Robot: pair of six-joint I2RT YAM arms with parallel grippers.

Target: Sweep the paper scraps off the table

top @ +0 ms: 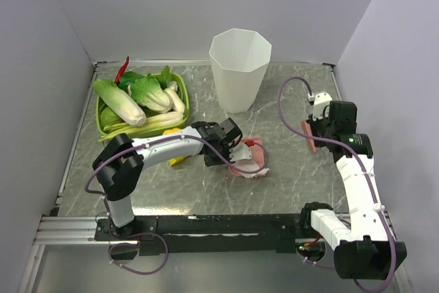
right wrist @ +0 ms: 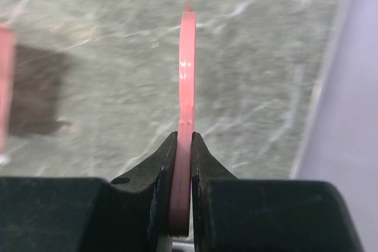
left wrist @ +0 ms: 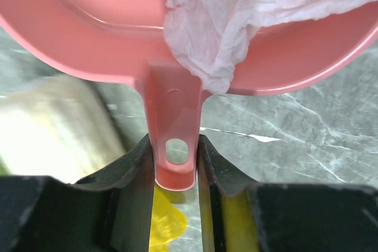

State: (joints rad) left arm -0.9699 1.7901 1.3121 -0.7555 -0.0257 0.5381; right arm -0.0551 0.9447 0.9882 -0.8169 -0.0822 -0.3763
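Note:
My left gripper (top: 230, 149) (left wrist: 176, 146) is shut on the handle of a pink dustpan (top: 248, 162) (left wrist: 100, 22) near the middle of the grey marble table (top: 288, 183) (left wrist: 307, 122). Crumpled white paper scraps (top: 242, 151) (left wrist: 236, 22) lie in the pan, and one wad hangs over its rim by the handle. Out to the right, my right gripper (top: 317, 127) (right wrist: 183, 146) is shut on a thin pink flat sweeper (top: 310, 136) (right wrist: 186, 75). The right wrist view shows it edge-on above the table (right wrist: 106, 39). The two tools are apart.
A tall white ribbed bin (top: 240, 70) stands at the back centre. A green tray (top: 103, 125) of leafy cabbages (top: 147, 94) sits at the back left, with a red chili (top: 123, 70) among them. A yellow object (top: 178, 160) (left wrist: 165, 222) lies under my left arm. Walls enclose three sides.

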